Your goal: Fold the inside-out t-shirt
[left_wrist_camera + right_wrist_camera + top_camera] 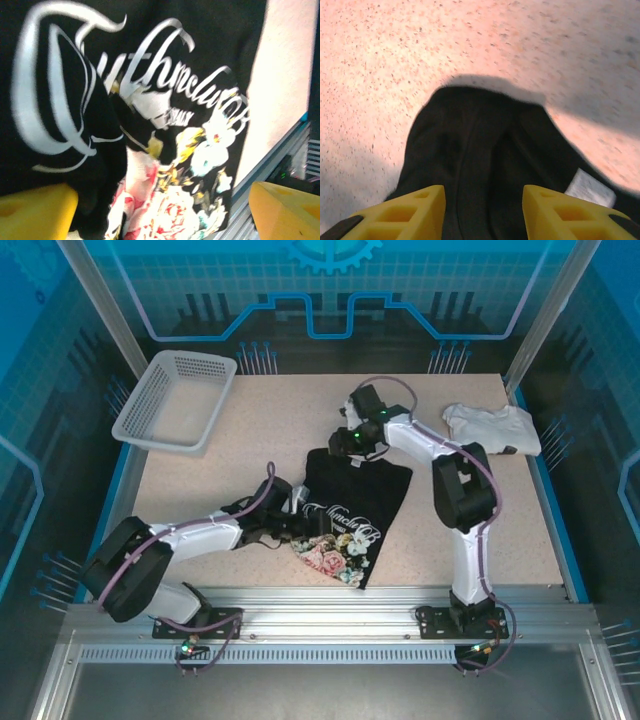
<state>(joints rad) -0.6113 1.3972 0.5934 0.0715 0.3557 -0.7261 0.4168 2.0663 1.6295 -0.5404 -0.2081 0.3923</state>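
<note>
**Position.** The inside-out t-shirt (352, 490) lies on the table (250, 440), roughly centred and slightly toward the near edge. It is already reduced to a narrow dark panel. Script lettering and a floral print face upward at its near end.

**Left tool** (290, 523). It sits low at the shirt's left edge. In the left wrist view its yellow fingers (35, 212) stand wide apart with the printed cloth between and beyond them. It is open and holds nothing.

**Right tool** (350, 443). It is at the shirt's far edge. In the right wrist view the fingers (405, 212) are drawn partway together around a raised hump of black cloth that casts a shadow on the table. I judge this a grip on the shirt. A white label (590, 187) shows just right of the hump.

**Bystanders.** A white basket (175, 400) stands at the far left and a white folded garment (490, 428) at the far right. Both are well apart from the work.

**Step in hand (judgement).** A fold of the far edge toward the near end.

**Recommendations.**
- Lift the far edge only enough to clear the layers below.
- Carry it straight toward the near edge, so the sides stay aligned.
- Have the left tool pin or pinch the left edge, to prevent the panel sliding.
- Release only once the cloth lies flat.

**Risk.** The bunched grip may leave a ridge in the fold.
</note>
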